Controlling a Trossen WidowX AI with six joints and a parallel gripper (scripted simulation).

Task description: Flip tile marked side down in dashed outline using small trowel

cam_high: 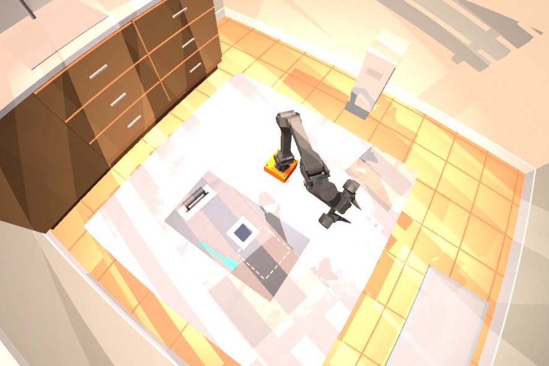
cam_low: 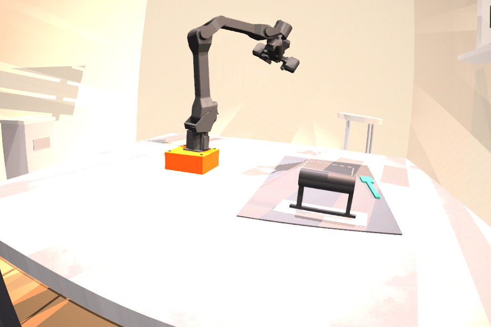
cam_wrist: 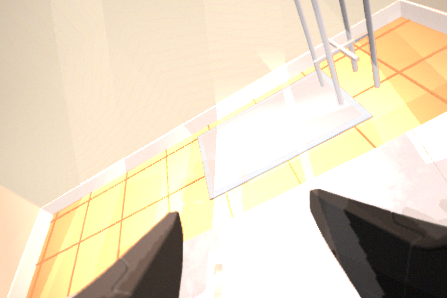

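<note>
Pincer (cam_high: 349, 212) open, empty; tile (cam_high: 242, 233) top-view only.

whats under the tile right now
The tile lies flat on the grey mat, dark marked square facing up, mostly outside the dashed outline and overlapping its corner. Its underside is covered. The trowel lies apart, beside it.
</note>
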